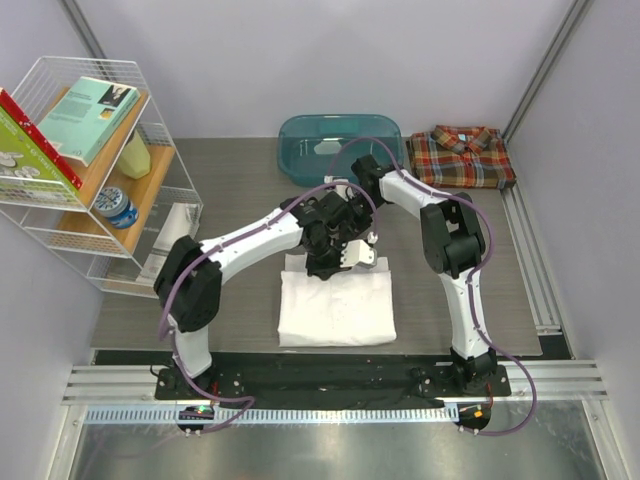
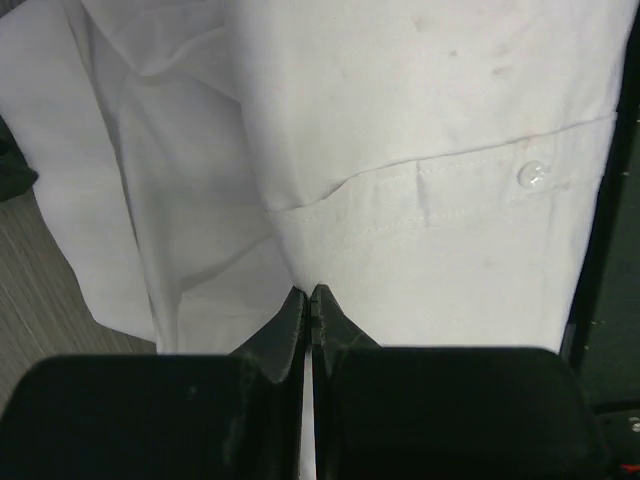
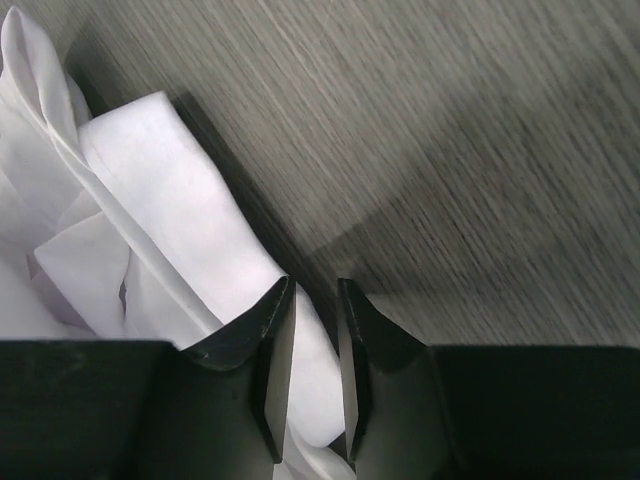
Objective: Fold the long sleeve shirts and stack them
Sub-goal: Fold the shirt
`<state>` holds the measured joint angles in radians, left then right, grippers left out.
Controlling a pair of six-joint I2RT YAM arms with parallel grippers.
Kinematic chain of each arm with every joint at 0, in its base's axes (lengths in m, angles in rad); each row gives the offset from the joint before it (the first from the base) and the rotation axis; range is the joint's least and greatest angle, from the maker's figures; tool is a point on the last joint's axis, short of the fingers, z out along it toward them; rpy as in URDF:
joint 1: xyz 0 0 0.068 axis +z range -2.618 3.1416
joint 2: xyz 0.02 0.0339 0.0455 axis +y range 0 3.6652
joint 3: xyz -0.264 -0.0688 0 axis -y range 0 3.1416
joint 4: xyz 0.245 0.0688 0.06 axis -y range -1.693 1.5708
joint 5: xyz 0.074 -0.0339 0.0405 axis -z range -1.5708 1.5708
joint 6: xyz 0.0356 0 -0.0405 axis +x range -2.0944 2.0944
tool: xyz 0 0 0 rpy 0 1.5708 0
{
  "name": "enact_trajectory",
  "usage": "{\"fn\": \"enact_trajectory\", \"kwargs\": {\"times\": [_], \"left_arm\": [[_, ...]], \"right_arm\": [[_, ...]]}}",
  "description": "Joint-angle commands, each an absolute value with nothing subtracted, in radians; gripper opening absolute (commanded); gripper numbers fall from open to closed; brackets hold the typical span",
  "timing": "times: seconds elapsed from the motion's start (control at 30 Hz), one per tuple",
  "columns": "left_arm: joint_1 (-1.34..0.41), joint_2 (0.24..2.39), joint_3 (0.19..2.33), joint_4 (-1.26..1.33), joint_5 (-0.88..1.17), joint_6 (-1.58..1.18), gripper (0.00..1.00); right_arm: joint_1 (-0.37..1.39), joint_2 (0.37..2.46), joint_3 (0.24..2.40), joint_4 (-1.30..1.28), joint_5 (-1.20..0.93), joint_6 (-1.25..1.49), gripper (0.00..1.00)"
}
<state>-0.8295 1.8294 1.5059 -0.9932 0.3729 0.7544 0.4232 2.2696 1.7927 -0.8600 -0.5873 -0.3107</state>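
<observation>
Your left fingers (image 2: 285,335) are pressed together at the far edge of the white shirt (image 1: 335,305); you cannot tell whether any cloth is caught between them. Your right fingers (image 3: 270,340) stand a narrow gap apart over a rolled white fold, with cloth showing in the gap, and you cannot tell if they grip it. The white shirt lies folded mid-tabletop (image 1: 240,190). The plaid shirt (image 1: 462,157) lies folded at the far right, just beside the tub (image 1: 300,160).

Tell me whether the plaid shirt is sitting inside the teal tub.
No, the plaid shirt lies folded on the table, beside the teal tub rather than in it.
</observation>
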Motion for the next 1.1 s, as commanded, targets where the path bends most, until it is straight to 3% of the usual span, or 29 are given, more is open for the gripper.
{"fn": "enact_trajectory", "kwargs": {"times": [0.0,0.3,0.57,0.63,0.8,0.9,1.07], "left_arm": [[-0.813,1.888,1.546,-0.878,0.327,0.863,0.0],[-0.802,1.925,1.45,-0.764,0.294,0.836,0.0],[-0.893,1.824,1.292,-0.756,0.322,0.815,0.03],[-0.896,1.793,1.264,-0.747,0.322,0.796,0.02],[-0.896,1.753,1.282,-0.739,0.322,0.764,0.06],[-0.896,1.769,1.333,-0.755,0.319,0.742,0.11],[-0.887,1.799,1.37,-0.802,0.325,0.781,0.41]], "right_arm": [[0.426,2.272,1.778,-0.838,-0.637,-0.327,0.27],[0.44,2.246,1.675,-0.822,-0.658,-0.328,0.12],[0.448,2.094,1.494,-0.765,-0.647,-0.29,0.07],[0.448,2.066,1.48,-0.764,-0.62,-0.285,0.01],[0.445,2.006,1.502,-0.739,-0.603,-0.259,0.01],[0.445,2.031,1.561,-0.745,-0.606,-0.249,0.01],[0.445,2.057,1.644,-0.798,-0.632,-0.256,0.02]]}}
